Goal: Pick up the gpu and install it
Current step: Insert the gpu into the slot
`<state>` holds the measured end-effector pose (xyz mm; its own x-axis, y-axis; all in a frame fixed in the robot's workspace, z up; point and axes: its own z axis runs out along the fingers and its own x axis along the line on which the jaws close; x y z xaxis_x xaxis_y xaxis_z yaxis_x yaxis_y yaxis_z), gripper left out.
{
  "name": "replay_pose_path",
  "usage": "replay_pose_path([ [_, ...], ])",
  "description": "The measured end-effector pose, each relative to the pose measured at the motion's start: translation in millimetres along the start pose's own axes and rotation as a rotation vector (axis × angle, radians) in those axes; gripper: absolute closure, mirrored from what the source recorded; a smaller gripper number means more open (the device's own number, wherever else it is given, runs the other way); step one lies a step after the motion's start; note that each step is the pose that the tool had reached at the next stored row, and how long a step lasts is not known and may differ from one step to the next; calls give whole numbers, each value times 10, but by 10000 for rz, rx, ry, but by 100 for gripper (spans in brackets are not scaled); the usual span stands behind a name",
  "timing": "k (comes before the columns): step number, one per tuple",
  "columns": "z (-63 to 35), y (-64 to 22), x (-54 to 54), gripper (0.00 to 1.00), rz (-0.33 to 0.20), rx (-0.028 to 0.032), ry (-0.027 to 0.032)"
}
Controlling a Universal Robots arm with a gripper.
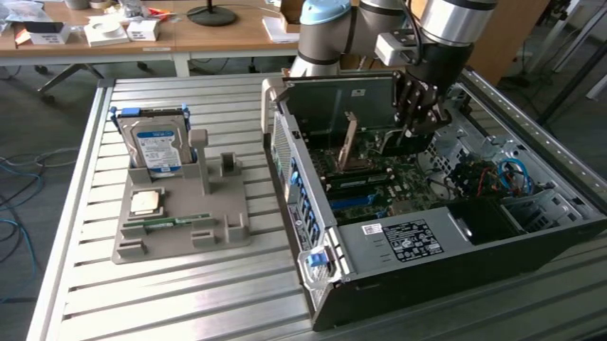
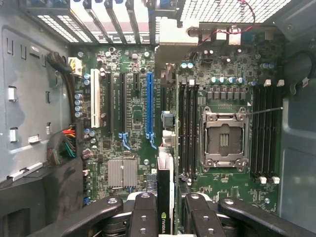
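The gpu (image 2: 165, 182) is a thin dark card seen edge-on in the wrist view, with a logo near the fingers (image 2: 144, 217) that clamp it from both sides. My gripper (image 2: 165, 219) is shut on it. The card hangs over the green motherboard (image 2: 133, 74), just beside the long blue slot (image 2: 149, 106). I cannot tell whether it touches the board. In the exterior view my gripper (image 1: 416, 126) reaches down inside the open computer case (image 1: 455, 245), and the gpu (image 1: 350, 144) stands upright on edge above the board.
On the board are an empty processor socket (image 2: 222, 138), black memory slots (image 2: 187, 123) and a cable bundle (image 2: 66, 143) by the case wall. Outside the case a grey fixture (image 1: 223, 231) holds a hard drive (image 1: 156, 145), a processor chip (image 1: 145, 202) and a green memory stick (image 1: 170, 222).
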<state>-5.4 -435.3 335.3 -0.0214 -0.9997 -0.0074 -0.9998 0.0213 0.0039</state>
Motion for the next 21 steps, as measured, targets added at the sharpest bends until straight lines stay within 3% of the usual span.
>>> replay_pose_path([
  [21,-1,-2,75,73,-1,-1,2],
])
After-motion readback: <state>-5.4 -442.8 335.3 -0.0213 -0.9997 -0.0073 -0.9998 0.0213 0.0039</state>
